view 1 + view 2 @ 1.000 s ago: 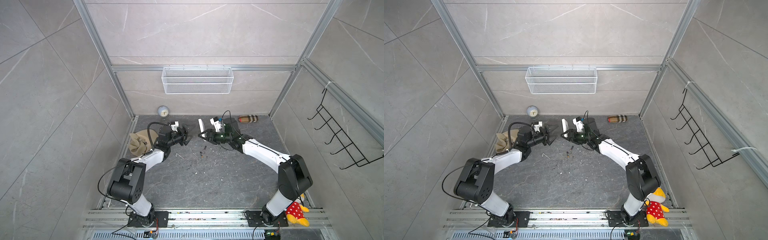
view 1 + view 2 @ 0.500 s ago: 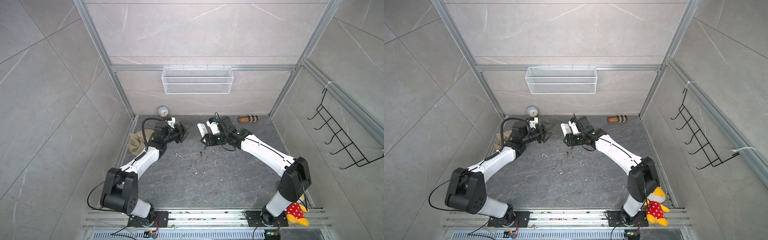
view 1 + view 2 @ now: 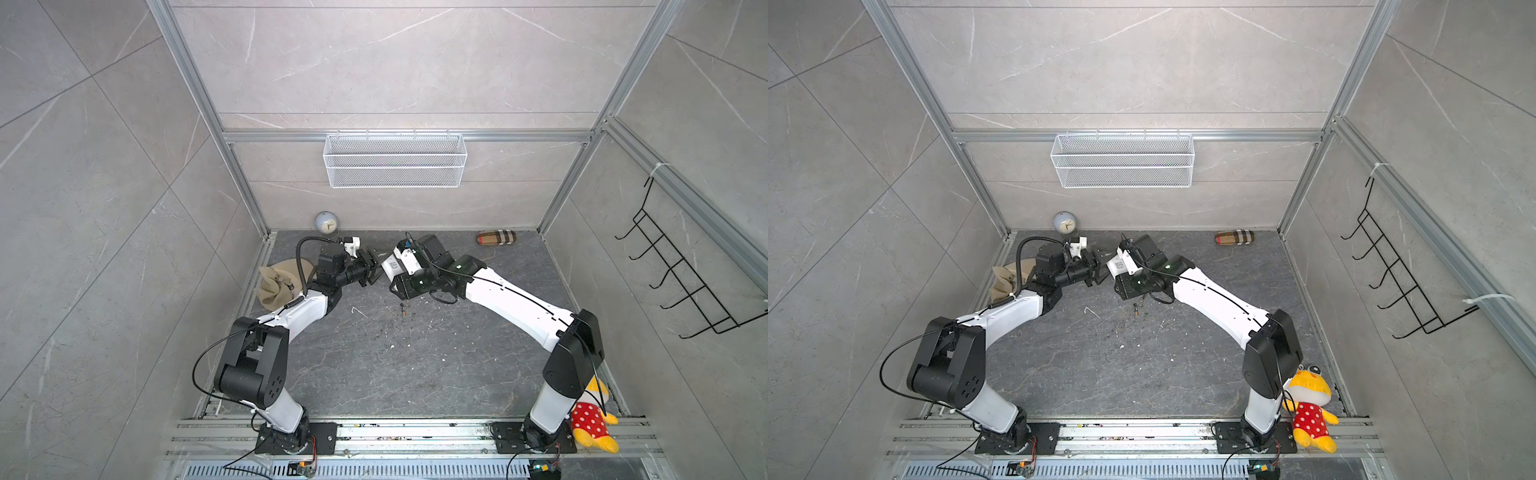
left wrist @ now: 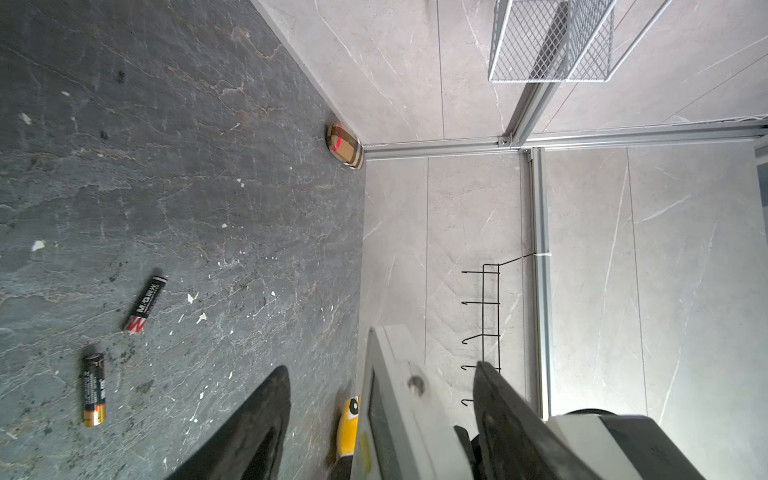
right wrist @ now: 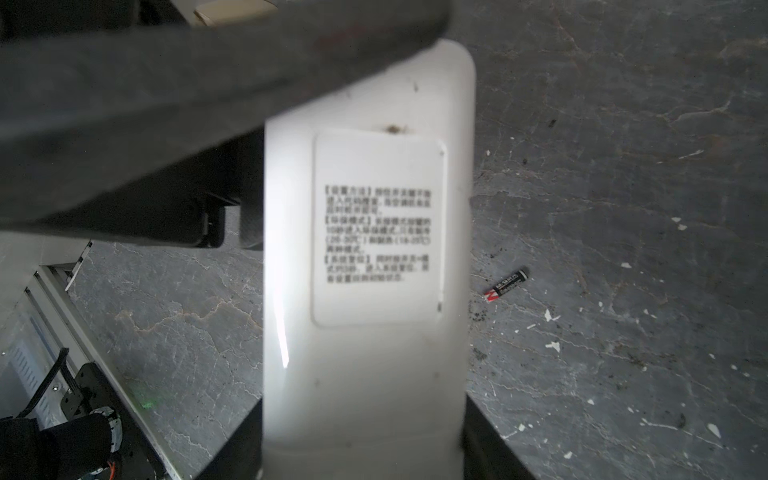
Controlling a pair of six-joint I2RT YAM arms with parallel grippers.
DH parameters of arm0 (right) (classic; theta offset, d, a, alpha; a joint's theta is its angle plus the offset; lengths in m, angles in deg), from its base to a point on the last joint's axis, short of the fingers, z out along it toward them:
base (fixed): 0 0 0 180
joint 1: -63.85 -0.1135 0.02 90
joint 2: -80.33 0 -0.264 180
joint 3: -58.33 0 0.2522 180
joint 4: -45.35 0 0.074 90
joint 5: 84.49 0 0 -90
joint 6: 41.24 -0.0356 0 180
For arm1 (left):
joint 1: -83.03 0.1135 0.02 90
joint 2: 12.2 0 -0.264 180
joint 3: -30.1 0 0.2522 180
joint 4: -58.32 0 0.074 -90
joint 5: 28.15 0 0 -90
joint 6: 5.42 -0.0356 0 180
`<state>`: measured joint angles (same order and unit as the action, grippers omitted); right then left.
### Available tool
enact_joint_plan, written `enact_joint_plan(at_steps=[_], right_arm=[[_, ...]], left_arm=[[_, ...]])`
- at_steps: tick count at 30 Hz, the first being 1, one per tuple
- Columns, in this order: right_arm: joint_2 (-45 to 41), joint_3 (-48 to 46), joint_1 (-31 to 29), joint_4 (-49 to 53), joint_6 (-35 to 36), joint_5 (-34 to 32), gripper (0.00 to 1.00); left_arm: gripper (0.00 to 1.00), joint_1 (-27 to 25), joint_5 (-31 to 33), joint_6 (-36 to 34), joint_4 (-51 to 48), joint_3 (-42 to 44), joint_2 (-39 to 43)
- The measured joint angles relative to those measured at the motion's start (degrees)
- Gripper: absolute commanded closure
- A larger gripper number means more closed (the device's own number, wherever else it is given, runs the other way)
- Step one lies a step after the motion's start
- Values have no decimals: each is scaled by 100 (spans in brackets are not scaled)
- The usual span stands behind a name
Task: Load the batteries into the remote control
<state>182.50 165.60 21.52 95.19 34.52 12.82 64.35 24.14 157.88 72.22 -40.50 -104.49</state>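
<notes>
Dark slate floor [image 3: 415, 365] bears two slim black cylindrical batteries [image 4: 145, 305] [image 4: 94, 388] lying loose. Right gripper [image 5: 363, 401] clamps the white oblong plastic remote control [image 5: 365, 353] aloft; left gripper [image 4: 380, 368] jaws stand apart around its end

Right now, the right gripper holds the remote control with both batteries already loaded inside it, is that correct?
Not quite: the right gripper does hold the remote control, but both batteries lie loose on the floor, not inside it, as the left wrist view shows.
</notes>
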Motion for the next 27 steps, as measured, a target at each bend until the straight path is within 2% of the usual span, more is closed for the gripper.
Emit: enact_joint_plan(at_steps=[5, 11, 19, 27], right_arm=[[201, 326, -129, 142, 122, -157, 43], [354, 551, -170, 321, 186, -417, 43], [435, 667, -170, 446, 186, -608, 43], [435, 667, -170, 455, 186, -605, 41]], left_arm=[[49, -9, -11, 79, 111, 0, 0], [56, -9, -9, 90, 92, 4, 0], [60, -9, -9, -4, -96, 4, 0], [77, -9, -4, -26, -98, 4, 0]])
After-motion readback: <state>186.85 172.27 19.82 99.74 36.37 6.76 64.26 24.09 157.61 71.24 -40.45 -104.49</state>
